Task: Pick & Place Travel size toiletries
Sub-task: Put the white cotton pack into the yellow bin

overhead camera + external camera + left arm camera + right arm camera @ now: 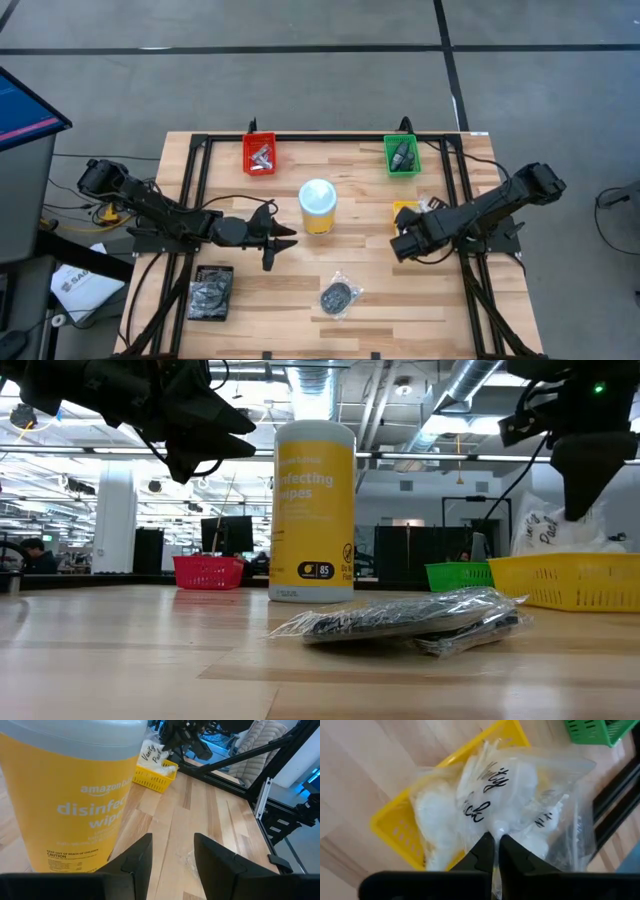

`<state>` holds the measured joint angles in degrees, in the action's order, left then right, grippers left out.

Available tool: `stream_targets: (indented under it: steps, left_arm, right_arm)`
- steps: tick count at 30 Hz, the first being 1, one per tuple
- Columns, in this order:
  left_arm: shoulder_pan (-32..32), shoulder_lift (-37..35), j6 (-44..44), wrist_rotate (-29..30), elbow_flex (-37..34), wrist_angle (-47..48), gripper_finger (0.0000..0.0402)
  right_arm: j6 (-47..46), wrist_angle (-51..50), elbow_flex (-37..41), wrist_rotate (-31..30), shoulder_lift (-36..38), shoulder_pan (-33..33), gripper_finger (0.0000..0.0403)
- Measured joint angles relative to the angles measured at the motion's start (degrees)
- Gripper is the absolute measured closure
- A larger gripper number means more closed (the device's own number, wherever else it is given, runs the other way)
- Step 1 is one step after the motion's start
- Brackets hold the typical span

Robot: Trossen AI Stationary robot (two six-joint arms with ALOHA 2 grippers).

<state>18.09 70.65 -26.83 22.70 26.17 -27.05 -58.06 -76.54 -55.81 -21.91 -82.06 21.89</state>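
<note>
Right end effector (493, 851) pinches the sachet bag (505, 805) over the yellow tray (395, 827); the thin grip, seemingly only film, could slip. Left end effector (172, 860), spread, hovers beside the tub (65, 790).

A yellow tub (318, 208) with white lid, red tray (260, 154), green tray (402, 155), seemingly black-printed white sachets (490, 805).

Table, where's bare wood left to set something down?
Bare wood lies between the red tray and green tray, and along the near edge right of the bagged bundle. It is crowded mid-table: left gripper open beside the yellow tub, right gripper shut on a clear bag over the yellow tray.
</note>
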Motion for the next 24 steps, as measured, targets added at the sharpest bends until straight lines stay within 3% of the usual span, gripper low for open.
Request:
stream_targets:
  steps: [9,20,24]
  left_arm:
    - [0.00,0.00,-0.01,0.00,0.00,0.00,0.0266]
    - [0.00,0.00,-0.02,0.00,0.00,-0.01,0.0266]
    - [0.00,0.00,-0.02,0.00,0.00,-0.02,0.0266]
  right_arm:
    - [0.23,-0.62,0.00,-0.27,0.00,0.22,0.0323]
    - [3.20,-3.02,-1.50,-0.42,0.00,-0.58,0.0186]
    - [3.35,-5.23,-3.91,-0.63,0.00,-0.70,0.0155]
